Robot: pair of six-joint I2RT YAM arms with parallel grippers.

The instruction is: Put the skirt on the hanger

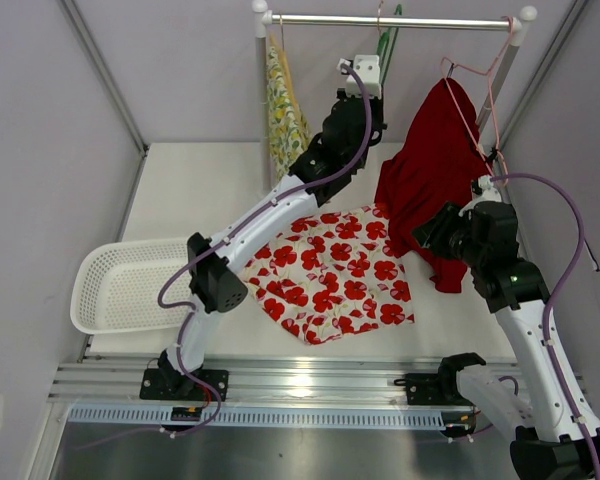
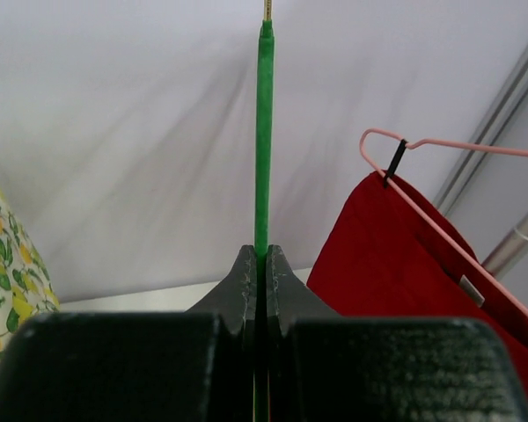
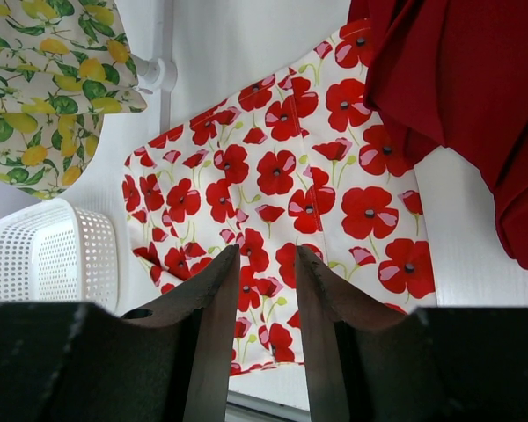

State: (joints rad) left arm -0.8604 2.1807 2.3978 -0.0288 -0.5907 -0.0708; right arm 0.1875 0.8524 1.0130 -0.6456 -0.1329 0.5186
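Red-poppy skirt (image 1: pixel 330 275) flat; green hanger (image 2: pixel 263 132) upright

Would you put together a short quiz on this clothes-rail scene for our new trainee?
1. True or false: the left gripper is shut on the green hanger.
2. The poppy-print skirt lies: A in a basket; B spread on the table; C over the rail.
3. Which gripper stands open, holding nothing?
Key: 1 true; 2 B; 3 the right gripper.
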